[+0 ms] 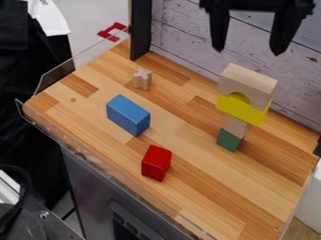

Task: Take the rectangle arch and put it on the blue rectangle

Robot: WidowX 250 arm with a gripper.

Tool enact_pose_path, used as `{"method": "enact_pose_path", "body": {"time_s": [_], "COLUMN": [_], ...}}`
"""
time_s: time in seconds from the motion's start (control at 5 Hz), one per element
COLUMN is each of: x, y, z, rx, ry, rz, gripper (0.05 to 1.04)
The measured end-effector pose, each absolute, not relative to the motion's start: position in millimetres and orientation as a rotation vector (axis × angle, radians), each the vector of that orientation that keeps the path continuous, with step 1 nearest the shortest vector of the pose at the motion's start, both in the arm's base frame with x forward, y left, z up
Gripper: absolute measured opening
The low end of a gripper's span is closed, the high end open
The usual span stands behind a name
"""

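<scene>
Gripper (248, 52): upper right of the frame, fingers spread wide with nothing between them; its upper part is cut off by the top edge.
Pale wooden arch (258, 83): right of centre, topmost on the stack, resting on the yellow block (239, 110).
Stack: likely to topple — a wide top over the small wooden block (235, 126) and green block (229, 140); a sideways brush or uneven squeeze could do it. Too low a grasp might bring the yellow block along.
Blue rectangle (128, 115): left of centre, flat on the table (210, 185); an arch released crooked or off to one side could slide off.
Hard to tell: the yellow block's full shape, partly behind the arch — and how squarely the two meet. The far sides of the stack are hidden.
</scene>
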State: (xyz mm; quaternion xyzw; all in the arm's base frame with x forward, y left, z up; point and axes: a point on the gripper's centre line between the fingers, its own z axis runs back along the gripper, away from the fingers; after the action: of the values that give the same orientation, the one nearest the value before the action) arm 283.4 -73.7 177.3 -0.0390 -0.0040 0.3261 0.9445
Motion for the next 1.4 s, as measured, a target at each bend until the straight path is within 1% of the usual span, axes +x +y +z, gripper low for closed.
{"method": "enact_pose_path", "body": {"time_s": [0.2,0.6,0.8,1.0,1.4], "x": [287.0,297.7,304.5,306.4,311.1], "y": [-70.0,-64.0,-62.3,-64.7,-72.0], "z": [176.1,168.1,160.7,148.9,130.4], "rx": [-0.126,-0.128,-0.13,-0.082,-0.073], "ry": [-0.087,-0.208,-0.227,-0.22,-0.169], "rz": [0.906,1.374,1.455,1.45,1.467], "gripper": [0.999,0.999,0.999,0.999,0.999]}}
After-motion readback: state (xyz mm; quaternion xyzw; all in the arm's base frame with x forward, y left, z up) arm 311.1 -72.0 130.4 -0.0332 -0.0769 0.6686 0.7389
